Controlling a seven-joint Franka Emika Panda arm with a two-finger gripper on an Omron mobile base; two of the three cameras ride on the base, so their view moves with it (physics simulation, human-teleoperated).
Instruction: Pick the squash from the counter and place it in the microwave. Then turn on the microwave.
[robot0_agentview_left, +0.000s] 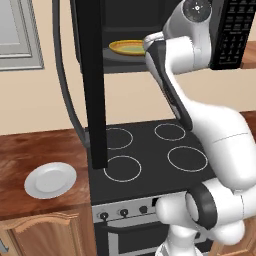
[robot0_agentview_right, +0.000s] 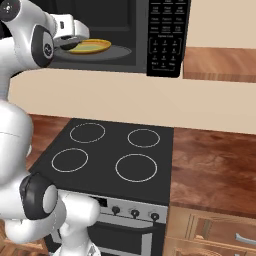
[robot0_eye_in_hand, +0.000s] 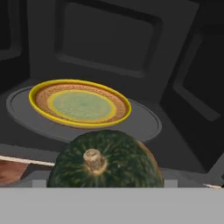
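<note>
Counter (robot0_agentview_left: 30, 150) of reddish-brown wood lay at the far left in the left base view, and we saw a white plate (robot0_agentview_left: 50, 179) resting on it, just beside the black stovetop (robot0_agentview_left: 150, 155) with its 4 rings. Above the stovetop the microwave (robot0_agentview_left: 150, 30) stood with its door (robot0_agentview_left: 94, 85) swung wide open, edge-on to us. Inside it we noted a yellow-rimmed plate (robot0_agentview_left: 126, 47) sitting on the grey turntable (robot0_agentview_right: 100, 54). The white arm (robot0_agentview_left: 200, 125) reached up to the oven's mouth, and its keypad (robot0_agentview_right: 167, 35) sat to the right of the opening in the right base view.

In the hand view we found the squash (robot0_eye_in_hand: 105, 161), dark green and stem toward the camera, low and close between the jaws, in front of the yellow-rimmed plate and not yet on it. The gripper (robot0_agentview_right: 70, 36) was at the opening's left side; its fingertips were hidden, but its jaws stood wide, and they seemed to hold the squash.
</note>
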